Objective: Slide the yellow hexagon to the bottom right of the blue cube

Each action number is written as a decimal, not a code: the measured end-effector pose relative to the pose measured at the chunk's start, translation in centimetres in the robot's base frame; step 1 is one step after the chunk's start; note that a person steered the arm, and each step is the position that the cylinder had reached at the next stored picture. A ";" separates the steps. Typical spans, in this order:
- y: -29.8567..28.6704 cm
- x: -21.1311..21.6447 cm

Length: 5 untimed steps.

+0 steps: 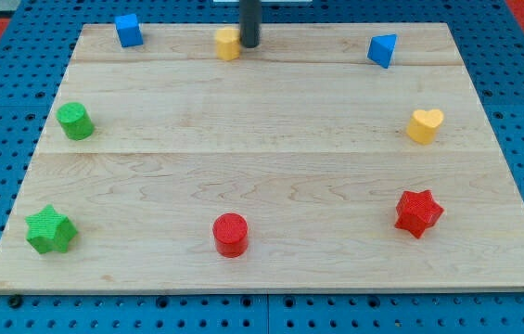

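The yellow hexagon [227, 43] sits near the view's top edge of the wooden board, a little left of centre. The blue cube [129, 30] sits at the top left, well to the left of the hexagon. My tip [249, 45] is the lower end of a dark rod that comes down from the top of the view. It stands right against the hexagon's right side.
A blue triangular block [382, 50] is at the top right. A yellow heart [424, 125] is at the right. A red star [418, 212] is at the lower right, a red cylinder [230, 234] at the bottom centre. A green star [50, 230] and green cylinder [75, 122] are on the left.
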State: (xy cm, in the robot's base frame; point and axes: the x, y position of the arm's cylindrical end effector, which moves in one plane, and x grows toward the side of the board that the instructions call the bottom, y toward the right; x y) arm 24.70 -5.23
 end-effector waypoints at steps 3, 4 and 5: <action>-2.8 -0.1; -3.3 -0.7; -4.5 -1.0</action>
